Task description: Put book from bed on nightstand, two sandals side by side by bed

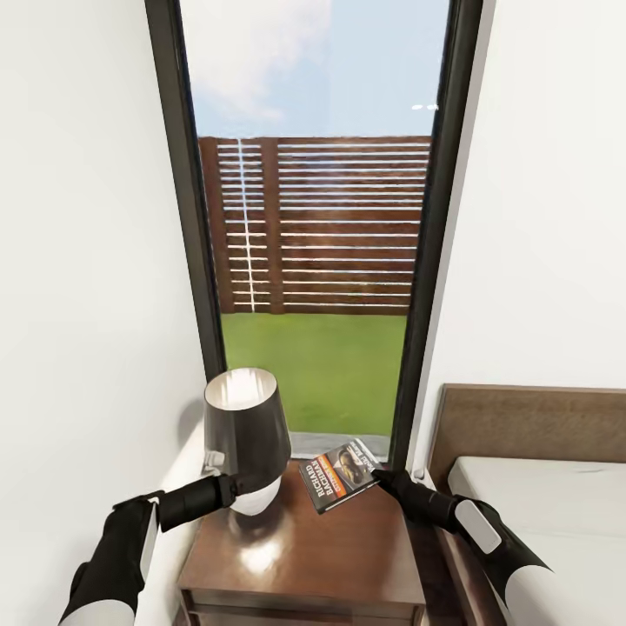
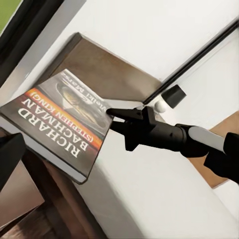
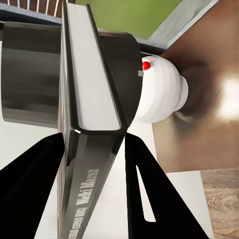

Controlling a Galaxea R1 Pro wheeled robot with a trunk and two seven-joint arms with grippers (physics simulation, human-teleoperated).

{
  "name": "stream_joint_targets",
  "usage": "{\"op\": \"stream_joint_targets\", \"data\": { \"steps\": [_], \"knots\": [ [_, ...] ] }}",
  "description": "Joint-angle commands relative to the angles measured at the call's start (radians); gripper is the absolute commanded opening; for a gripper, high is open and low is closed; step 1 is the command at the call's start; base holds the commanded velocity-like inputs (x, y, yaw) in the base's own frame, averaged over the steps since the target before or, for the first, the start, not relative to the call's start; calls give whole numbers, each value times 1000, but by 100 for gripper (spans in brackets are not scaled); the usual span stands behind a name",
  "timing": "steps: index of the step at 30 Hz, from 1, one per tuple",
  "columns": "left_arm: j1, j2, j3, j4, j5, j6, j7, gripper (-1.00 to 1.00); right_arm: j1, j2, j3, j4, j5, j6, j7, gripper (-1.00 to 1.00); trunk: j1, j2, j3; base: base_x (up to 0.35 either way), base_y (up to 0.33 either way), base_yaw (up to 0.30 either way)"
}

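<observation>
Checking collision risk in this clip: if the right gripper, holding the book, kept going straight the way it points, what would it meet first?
Probably the table lamp. The right gripper, shut on the book above the nightstand, points toward the lamp, and the book's edge would likely touch its dark shade first. Depth is uncertain.

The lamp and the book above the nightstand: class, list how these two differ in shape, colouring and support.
Shape: the lamp is rounded, with a flaring shade on a bulbous base; the book is a thin flat slab.
Colouring: the lamp has a plain dark shade and white base; the book carries white lettering, an orange strip and a picture.
Support: the lamp stands on the nightstand; the book is held tilted by the right gripper.
Both are over the nightstand.
</observation>
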Motion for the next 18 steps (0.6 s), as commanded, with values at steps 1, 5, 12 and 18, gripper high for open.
{"op": "stream_joint_targets", "data": {
  "steps": [1, 5, 12, 18],
  "knots": [
    [-1, -1, 3, -2, -10, 12, -10, 100, -1, 0, 1, 0, -5, 4, 1, -100, 4, -8, -4, 0, 0, 0],
    [0, -5, 0, -3, -13, 13, -4, 100, -1, 0, 1, 0, -5, 4, 1, -100, 19, -36, -17, 0, 0, 0],
    [0, -7, -10, -1, -13, 11, 0, 100, -1, -1, 1, 0, -5, 4, 1, -100, 46, -85, -39, 0, 0, 0],
    [0, -7, -11, 0, -13, 11, 0, 100, -1, -1, 0, -1, -9, 3, 3, -100, 69, -127, -58, 0, 0, 0]
  ]
}}
